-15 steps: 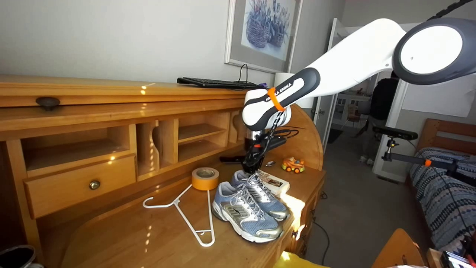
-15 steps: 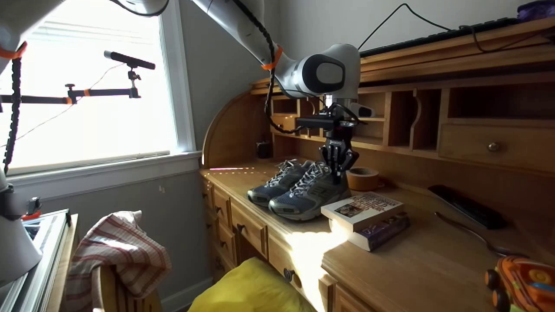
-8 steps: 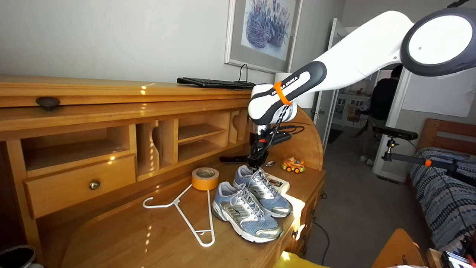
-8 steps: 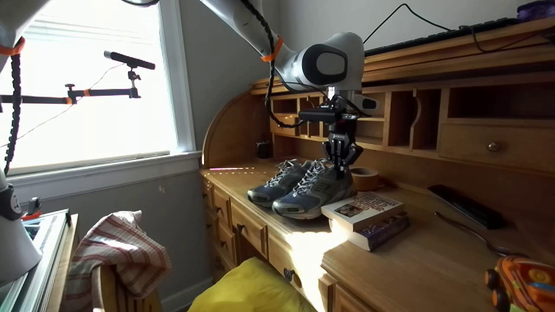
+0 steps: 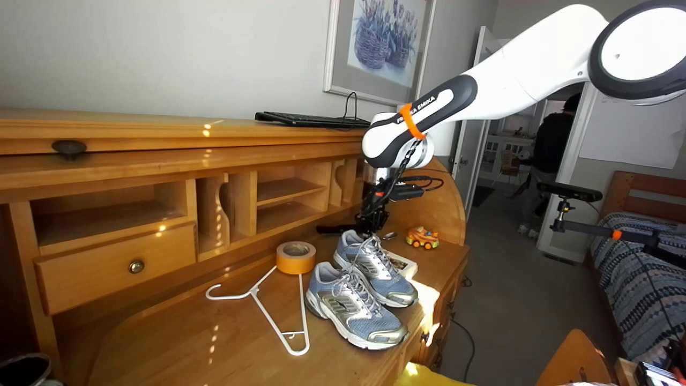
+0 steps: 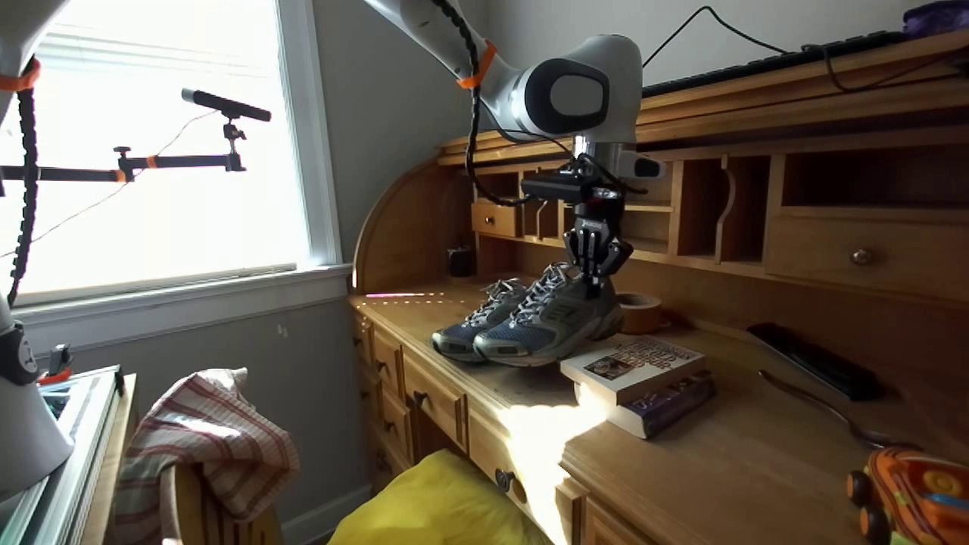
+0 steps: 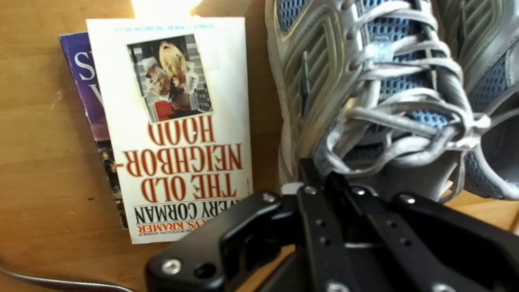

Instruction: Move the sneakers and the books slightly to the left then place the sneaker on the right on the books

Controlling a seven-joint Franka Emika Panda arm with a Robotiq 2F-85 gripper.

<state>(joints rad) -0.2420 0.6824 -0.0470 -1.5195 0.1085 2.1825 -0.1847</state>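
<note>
— Raised since the earlier frame: the book-side sneaker (image 6: 556, 318), and the gripper (image 7: 321, 173) with it. No displacement is noted for the books (image 7: 178, 134) or the other sneaker (image 5: 353, 311).

— How is the gripper to be entered?

— Closed, with the heel collar of the book-side sneaker pinched between the jaws. Contact of the toe with the desk (image 6: 719, 469) cannot be told.

— And progress?

— Lift judged to be under way; placement not yet done. The book-side sneaker is held beside the books, not above them; in the wrist view a strip of desk is seen between. Whether the leftward shift is complete cannot be judged. Left to do, by estimate: the book-side sneaker is to be carried across, lowered onto the books and released.

— Surface and room?

— Two books are stacked out of line, white over purple. A patch of sunlight (image 6: 537, 439) is cast along the desk's front edge. An orange tape roll (image 5: 296, 264) and a white hanger (image 5: 271, 321) are found near the other sneaker; an orange toy car (image 6: 912, 492) is parked apart from the books. On the desk's top a keyboard (image 5: 311, 119) is kept; below, a yellow cushion (image 6: 435, 499) is seen. In the background, a bed (image 5: 632, 284) and a person (image 5: 552, 139) are visible.
</note>
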